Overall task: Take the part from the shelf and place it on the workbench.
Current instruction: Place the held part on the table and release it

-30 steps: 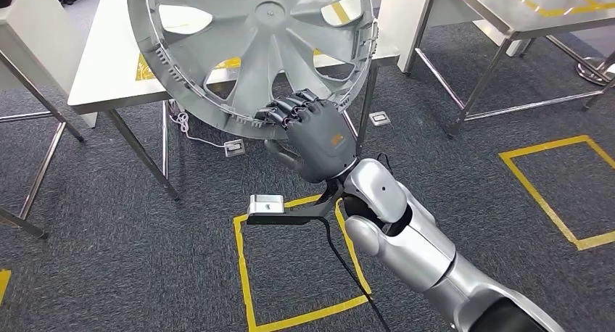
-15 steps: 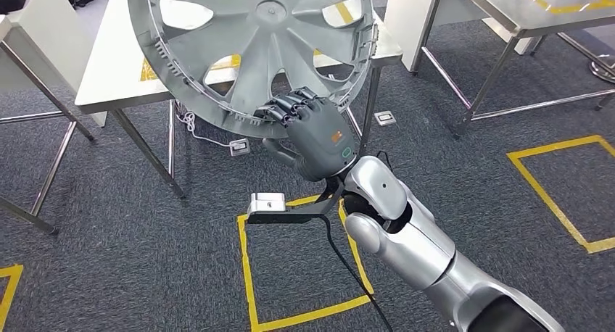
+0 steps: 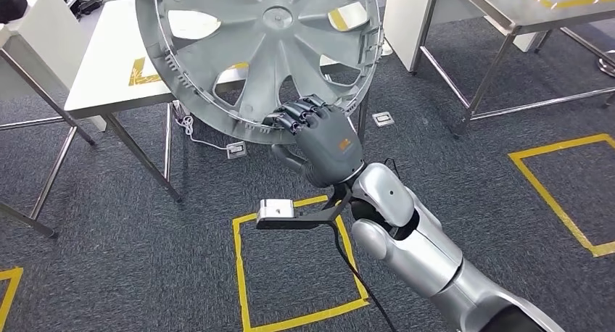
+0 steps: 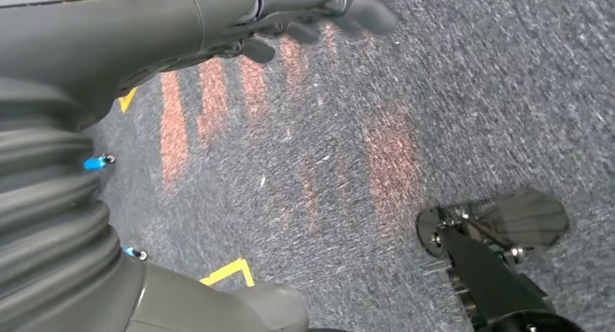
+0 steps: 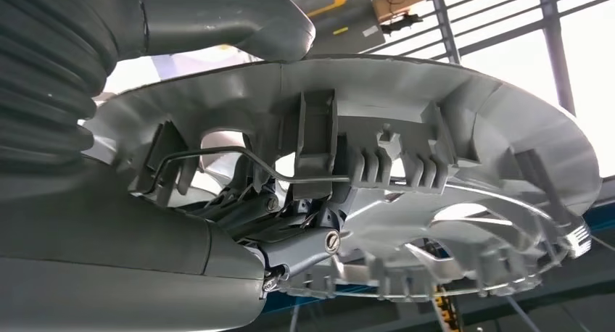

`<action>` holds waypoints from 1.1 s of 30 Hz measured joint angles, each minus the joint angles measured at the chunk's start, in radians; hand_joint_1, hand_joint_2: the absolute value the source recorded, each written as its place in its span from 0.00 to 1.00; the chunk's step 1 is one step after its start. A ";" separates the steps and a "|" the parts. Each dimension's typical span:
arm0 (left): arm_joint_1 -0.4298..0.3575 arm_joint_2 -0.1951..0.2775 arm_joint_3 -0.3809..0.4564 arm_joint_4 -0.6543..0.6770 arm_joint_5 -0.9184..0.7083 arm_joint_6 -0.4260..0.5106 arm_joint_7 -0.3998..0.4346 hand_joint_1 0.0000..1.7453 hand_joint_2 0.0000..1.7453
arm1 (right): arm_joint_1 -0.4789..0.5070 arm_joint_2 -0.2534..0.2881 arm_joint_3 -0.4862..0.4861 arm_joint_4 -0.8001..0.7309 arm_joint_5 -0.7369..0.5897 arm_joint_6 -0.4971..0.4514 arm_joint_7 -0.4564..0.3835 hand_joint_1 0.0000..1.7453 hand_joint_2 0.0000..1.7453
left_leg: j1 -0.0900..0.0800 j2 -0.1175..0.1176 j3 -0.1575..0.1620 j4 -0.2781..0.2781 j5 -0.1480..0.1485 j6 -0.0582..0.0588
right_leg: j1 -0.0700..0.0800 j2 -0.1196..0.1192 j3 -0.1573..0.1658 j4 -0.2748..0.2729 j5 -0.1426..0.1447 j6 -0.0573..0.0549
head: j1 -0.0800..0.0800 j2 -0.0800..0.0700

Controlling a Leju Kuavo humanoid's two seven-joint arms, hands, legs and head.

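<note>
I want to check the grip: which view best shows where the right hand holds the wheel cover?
The head view: the right hand grips the wheel cover at its lower rim. The right wrist view shows the rim clips and wire ring up close, the fingers partly hidden. The left wrist view looks at carpet.

Right arm raised, hand closed on wheel cover rim

The right hand (image 3: pixel 324 142) is held forward on the extended silver arm, fingers (image 3: pixel 294 114) curled over the rim of the wheel cover (image 3: pixel 261 49). The left hand (image 4: pixel 217 35) is seen hanging, fingers loosely apart, nothing held.
</note>
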 joint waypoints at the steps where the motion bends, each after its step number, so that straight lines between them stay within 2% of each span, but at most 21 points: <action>1: 0.000 0.000 0.000 0.000 0.000 0.000 0.000 0.00 1.00 | 0.000 0.000 -0.001 0.000 0.000 -0.001 -0.001 1.00 1.00 | -0.001 0.010 -0.002 0.010 -0.002 -0.001 | 0.002 -0.003 0.005 0.001 -0.002 -0.010 | -0.003 0.000; 2: -0.001 0.001 0.000 0.000 -0.001 0.000 0.000 0.00 1.00 | 0.000 0.000 -0.001 0.000 0.000 -0.002 -0.001 1.00 1.00 | -0.004 0.024 -0.014 0.036 -0.010 0.001 | 0.005 -0.005 0.011 0.000 -0.004 -0.018 | -0.006 0.000; 4: -0.004 0.001 0.000 0.000 -0.002 0.000 0.000 0.00 1.00 | 0.000 -0.001 -0.003 0.000 -0.001 -0.004 -0.003 1.00 1.00 | -0.015 0.051 -0.074 0.146 -0.050 0.011 | 0.014 -0.011 0.026 -0.003 -0.012 -0.031 | -0.011 0.000; 6: -0.004 0.000 0.000 0.000 -0.004 0.000 0.002 0.00 1.00 | 0.002 -0.001 -0.003 0.000 -0.001 -0.007 -0.004 1.00 1.00 | -0.027 0.057 -0.150 0.265 -0.093 0.026 | 0.026 -0.016 0.040 -0.006 -0.024 -0.040 | -0.012 0.000; 7: -0.003 0.000 0.000 0.000 -0.004 0.000 0.003 0.00 1.00 | 0.002 -0.001 -0.003 0.000 -0.001 -0.007 -0.006 1.00 1.00 | -0.035 0.057 -0.172 0.287 -0.098 0.035 | 0.032 -0.017 0.050 -0.007 -0.032 -0.043 | -0.012 0.000; 9: -0.003 0.000 0.000 0.000 -0.004 0.000 0.005 0.00 1.00 | 0.002 0.000 -0.003 0.000 0.000 -0.008 -0.007 1.00 1.00 | -0.053 0.056 -0.165 0.226 -0.057 0.064 | 0.043 -0.019 0.078 -0.012 -0.050 -0.045 | -0.012 0.000; 11: -0.002 0.002 0.000 0.001 -0.005 0.001 0.007 0.00 1.00 | 0.002 0.001 -0.003 0.000 0.000 -0.008 -0.006 1.00 1.00 | -0.078 0.058 -0.129 0.102 0.026 0.101 | 0.051 -0.021 0.104 -0.020 -0.070 -0.044 | -0.012 0.000; 12: -0.002 0.003 0.000 0.001 -0.006 0.001 0.008 0.00 1.00 | 0.002 0.002 -0.002 0.000 0.000 -0.009 -0.006 1.00 1.00 | -0.088 0.060 -0.114 0.058 0.053 0.113 | 0.054 -0.022 0.113 -0.026 -0.079 -0.042 | -0.012 0.000; 13: -0.001 0.003 0.000 0.001 -0.007 0.001 0.009 0.00 1.00 | 0.002 0.002 -0.002 0.001 0.001 -0.010 -0.006 1.00 1.00 | -0.094 0.061 -0.106 0.032 0.066 0.119 | 0.055 -0.022 0.121 -0.031 -0.083 -0.038 | -0.012 0.000; 16: -0.004 0.002 0.000 0.001 -0.008 0.002 0.010 0.00 1.00 | 0.002 0.003 -0.003 0.000 0.001 -0.012 -0.006 1.00 1.00 | -0.090 0.057 -0.076 0.009 0.056 0.123 | 0.058 -0.022 0.128 -0.017 -0.068 -0.022 | -0.013 0.000; 18: -0.006 0.000 0.000 0.001 -0.009 0.002 0.010 0.00 1.00 | 0.003 0.002 -0.004 0.000 0.001 -0.011 -0.006 1.00 1.00 | -0.085 0.052 -0.051 -0.002 0.046 0.132 | 0.059 -0.022 0.076 0.071 -0.055 -0.015 | -0.011 0.000; 19: -0.006 0.000 0.000 0.001 -0.009 0.002 0.010 0.00 1.00 | 0.004 0.002 -0.004 0.000 0.001 -0.011 -0.006 1.00 1.00 | -0.084 0.049 -0.041 -0.005 0.037 0.136 | 0.058 -0.022 0.034 0.133 -0.067 -0.013 | -0.010 0.000; 21: -0.005 0.000 0.000 0.001 -0.010 0.002 0.010 0.00 1.00 | 0.010 0.000 -0.004 0.001 0.002 -0.011 -0.007 1.00 1.00 | -0.084 0.044 -0.020 -0.006 0.017 0.140 | 0.058 -0.022 -0.047 0.222 -0.135 -0.009 | -0.008 0.000; 22: -0.003 -0.001 0.000 0.002 -0.010 0.002 0.010 0.00 1.00 | 0.014 -0.001 -0.004 0.001 0.003 -0.011 -0.007 1.00 1.00 | -0.084 0.041 -0.007 -0.006 0.006 0.141 | 0.058 -0.022 -0.070 0.230 -0.163 -0.008 | -0.008 0.000; 23: -0.002 -0.001 0.000 0.002 -0.011 0.002 0.011 0.00 1.00 | 0.016 -0.002 -0.004 0.001 0.003 -0.011 -0.006 1.00 1.00 | -0.084 0.038 0.008 -0.006 -0.004 0.140 | 0.058 -0.022 -0.081 0.211 -0.167 -0.008 | -0.008 0.000; 24: -0.002 -0.002 0.000 0.002 -0.012 0.002 0.011 0.00 1.00 | 0.017 -0.003 -0.004 0.001 0.003 -0.011 -0.006 1.00 1.00 | -0.085 0.035 0.023 -0.006 -0.015 0.139 | 0.058 -0.022 -0.081 0.167 -0.139 -0.009 | -0.008 0.000; 26: -0.003 -0.004 0.000 0.002 -0.013 0.002 0.011 0.00 1.00 | 0.018 -0.005 -0.004 0.001 0.003 -0.011 -0.006 1.00 1.00 | -0.086 0.030 0.050 -0.005 -0.036 0.136 | 0.060 -0.022 -0.066 0.038 -0.011 -0.016 | -0.007 0.000; 28: -0.004 -0.006 0.000 0.003 -0.015 0.002 0.011 0.00 1.00 | 0.019 -0.007 -0.004 0.001 0.005 -0.011 -0.007 1.00 1.00 | -0.088 0.027 0.064 -0.006 -0.054 0.126 | 0.065 -0.021 -0.054 -0.048 0.082 -0.026 | -0.009 0.000; 29: -0.005 -0.007 0.000 0.003 -0.017 0.001 0.011 0.00 1.00 | 0.018 -0.007 -0.004 0.000 0.007 -0.012 -0.007 1.00 1.00 | -0.088 0.026 0.067 -0.005 -0.056 0.120 | 0.067 -0.020 -0.050 -0.064 0.096 -0.031 | -0.010 0.000; 31: -0.006 -0.006 0.000 0.002 -0.020 0.001 0.011 0.00 1.00 | 0.017 -0.007 -0.004 -0.001 0.008 -0.013 -0.007 1.00 1.00 | -0.088 0.027 0.071 0.002 -0.056 0.107 | 0.064 -0.019 -0.030 -0.074 0.094 -0.042 | -0.011 0.000; 33: -0.007 -0.007 0.000 0.001 -0.021 0.001 0.010 0.00 1.00 | 0.017 -0.007 -0.005 0.000 0.008 -0.012 -0.006 1.00 1.00 | -0.088 0.035 0.049 0.057 -0.056 0.095 | 0.056 -0.020 -0.004 -0.083 0.086 -0.051 | -0.017 0.000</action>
